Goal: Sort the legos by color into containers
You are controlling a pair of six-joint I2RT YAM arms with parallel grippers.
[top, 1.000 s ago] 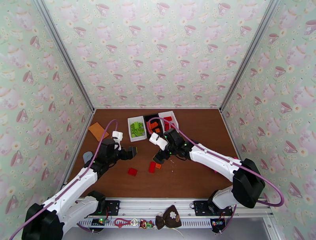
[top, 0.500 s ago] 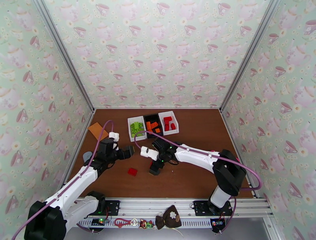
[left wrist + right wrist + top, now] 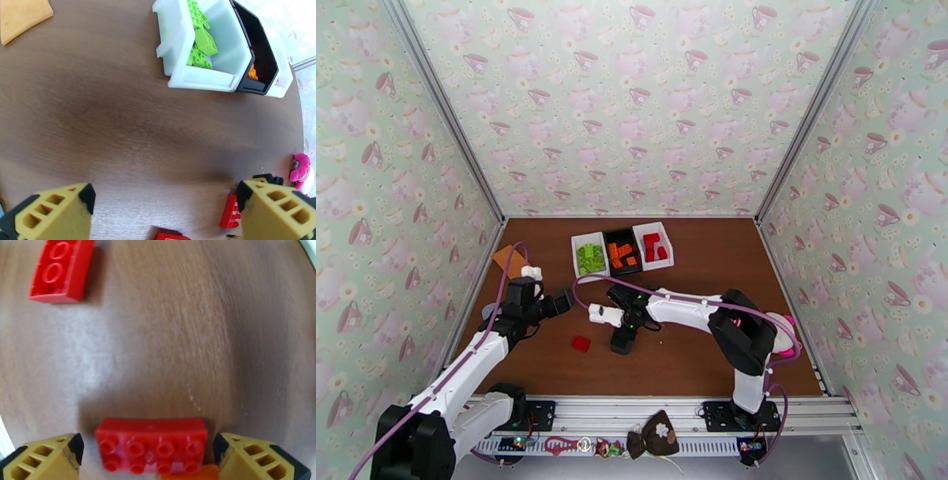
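Right now the right gripper (image 3: 146, 447) spreads wide either side of a red lego (image 3: 152, 451) on the surface (image 3: 197, 338), the left gripper (image 3: 565, 302) gapes at its ten o'clock, containers (image 3: 185, 79) at twelve.

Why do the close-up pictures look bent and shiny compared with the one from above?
Top external view: even light, soft shadows on the brown wooden table. Left wrist view: a wide lens bows the table edge; the wall beyond the white plastic bin of lime green bricks is washed out. Right wrist view: pale glare above the red eight-stud brick.
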